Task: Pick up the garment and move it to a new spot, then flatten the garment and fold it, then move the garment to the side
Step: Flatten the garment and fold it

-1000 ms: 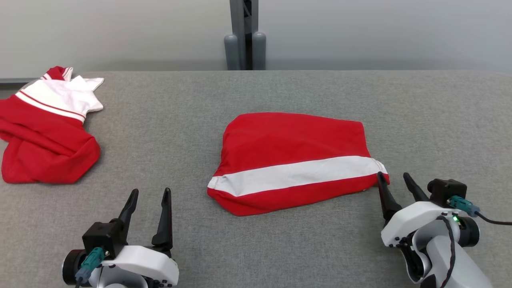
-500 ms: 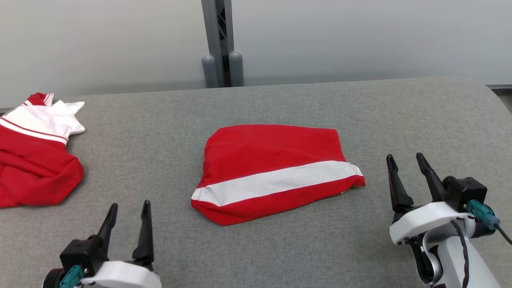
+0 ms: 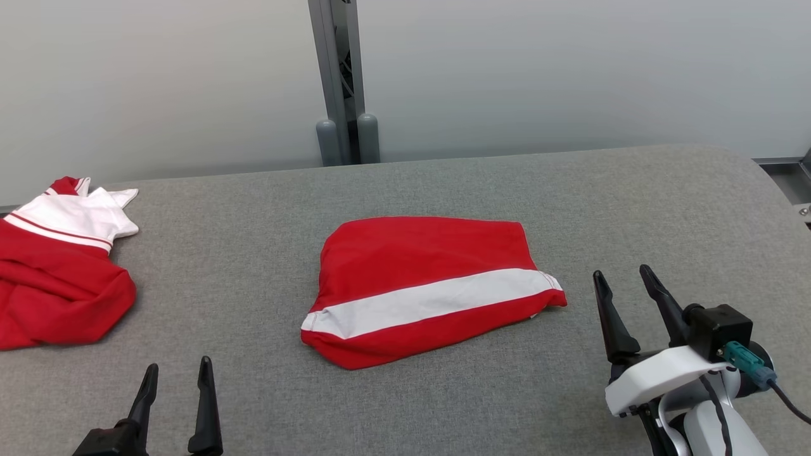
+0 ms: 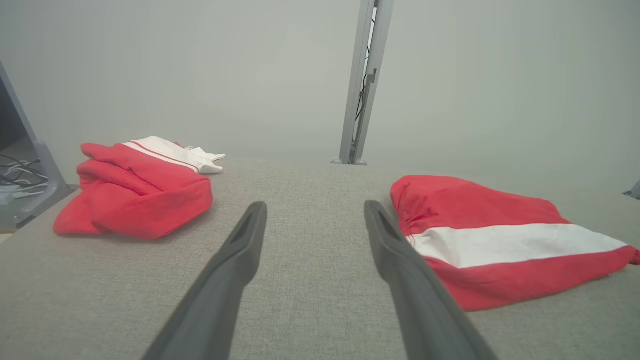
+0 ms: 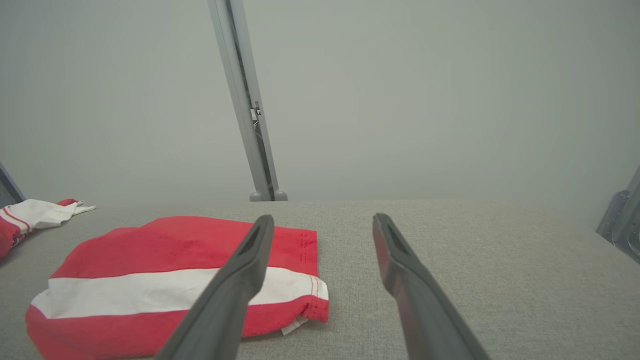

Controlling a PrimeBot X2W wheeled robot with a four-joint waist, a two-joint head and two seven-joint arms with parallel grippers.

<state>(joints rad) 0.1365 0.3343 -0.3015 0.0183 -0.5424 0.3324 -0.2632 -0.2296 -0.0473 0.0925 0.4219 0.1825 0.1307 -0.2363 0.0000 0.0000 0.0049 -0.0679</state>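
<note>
Folded garment [image 3: 424,288] lies on the table [image 3: 443,190] between left gripper [image 3: 178,364] and right gripper [image 3: 621,271], both jaws apart, empty; possibly a tag [image 5: 292,325] underneath.

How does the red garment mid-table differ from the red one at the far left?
The folded garment lies flat in a compact packet; the crumpled garment sits bunched in a heap. The folded garment shows one broad white band across it; the crumpled garment has a white panel with a thin red stripe at its far end. Both are red and white, resting on the grey table.
</note>
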